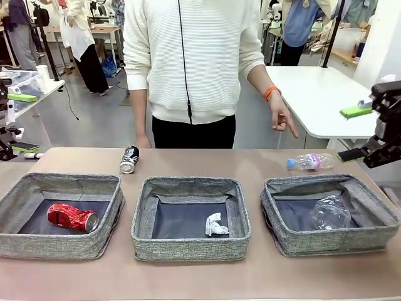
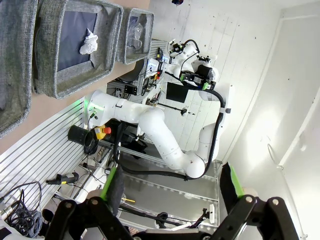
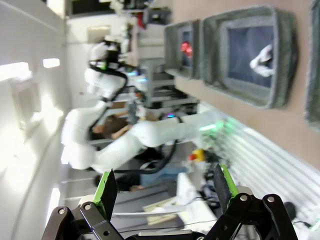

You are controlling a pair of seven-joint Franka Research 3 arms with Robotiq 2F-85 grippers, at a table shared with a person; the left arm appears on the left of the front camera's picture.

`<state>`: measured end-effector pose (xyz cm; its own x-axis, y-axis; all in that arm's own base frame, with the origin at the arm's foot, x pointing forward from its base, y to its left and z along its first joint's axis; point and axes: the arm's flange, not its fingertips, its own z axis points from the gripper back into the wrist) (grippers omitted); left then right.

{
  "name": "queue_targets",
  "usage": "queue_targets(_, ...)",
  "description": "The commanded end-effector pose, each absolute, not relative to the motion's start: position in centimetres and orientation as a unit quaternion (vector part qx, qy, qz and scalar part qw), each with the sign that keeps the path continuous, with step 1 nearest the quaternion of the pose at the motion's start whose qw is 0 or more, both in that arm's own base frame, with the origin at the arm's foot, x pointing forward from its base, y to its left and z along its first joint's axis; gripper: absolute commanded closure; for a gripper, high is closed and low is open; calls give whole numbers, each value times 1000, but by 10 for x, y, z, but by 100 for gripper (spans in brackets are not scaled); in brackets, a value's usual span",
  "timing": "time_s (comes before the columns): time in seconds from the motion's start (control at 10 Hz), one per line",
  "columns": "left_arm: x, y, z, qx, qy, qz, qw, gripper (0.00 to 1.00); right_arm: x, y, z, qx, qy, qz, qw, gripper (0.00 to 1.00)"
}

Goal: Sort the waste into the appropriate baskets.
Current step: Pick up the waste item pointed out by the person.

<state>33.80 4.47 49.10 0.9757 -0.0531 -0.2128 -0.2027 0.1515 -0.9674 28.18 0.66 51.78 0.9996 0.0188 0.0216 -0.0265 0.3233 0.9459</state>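
Note:
Three grey fabric baskets stand in a row. The left basket (image 1: 56, 246) holds a crushed red can (image 1: 72, 217). A crumpled paper wad (image 1: 216, 224) lies in the middle basket (image 1: 188, 248), and a clear plastic cup (image 1: 330, 213) in the right basket (image 1: 338, 241). On the table behind them lie a black-and-silver can (image 1: 129, 159) and a clear bottle with a pink label (image 1: 310, 162). My left gripper (image 1: 24, 122) hangs open at the left edge, away from the waste. My right gripper (image 1: 354, 133) is open at the right edge, above and right of the bottle. Both hold nothing.
A person in a white top stands at the far side, one hand (image 1: 282, 119) pointing down toward the bottle. The left wrist view shows the paper wad (image 2: 89, 42) and the right arm (image 2: 150, 120); the right wrist view shows the red can (image 3: 186, 48).

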Motion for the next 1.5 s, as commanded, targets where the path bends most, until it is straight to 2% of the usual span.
queue_targets(0.0,336,44,495,-655,100,52,747,0,301,25,515,288,-173,135,932,0)
queue_targets(0.1,336,44,495,-655,100,52,747,0,311,34,509,109,-238,84,961,0)
queue_targets(0.2,336,44,495,-655,100,52,747,0,317,44,501,20,-246,70,967,0)
queue_targets(0.3,336,44,495,-655,100,52,747,0,321,46,495,-27,-243,42,969,0)
queue_targets(0.4,336,44,495,-655,100,52,747,0,316,39,494,-29,-226,-53,972,0)
queue_targets(0.5,336,44,495,-655,100,52,747,0,318,44,512,307,-105,117,939,0)
queue_targets(0.6,336,44,495,-655,100,52,747,0,318,44,512,307,-105,117,939,0)
queue_targets(0.7,336,44,495,-655,100,52,747,0,322,43,507,233,-150,109,955,0)
queue_targets(0.8,336,44,495,-655,100,52,747,0,328,46,503,205,-102,195,954,0)
queue_targets(0.9,336,44,495,-655,100,52,747,0,362,23,501,183,-115,161,963,0)
queue_targets(1.0,336,44,495,-655,100,52,747,0,405,-6,504,97,-164,104,976,0)
queue_targets(1.2,336,44,495,-655,100,52,747,0,463,-24,496,22,-142,214,966,0)
queue_targets(1.3,336,44,495,-655,100,52,747,0,476,-29,495,40,-146,244,958,0)
queue_targets(1.4,336,44,495,-655,100,52,747,0,478,-30,501,97,-143,144,974,0)
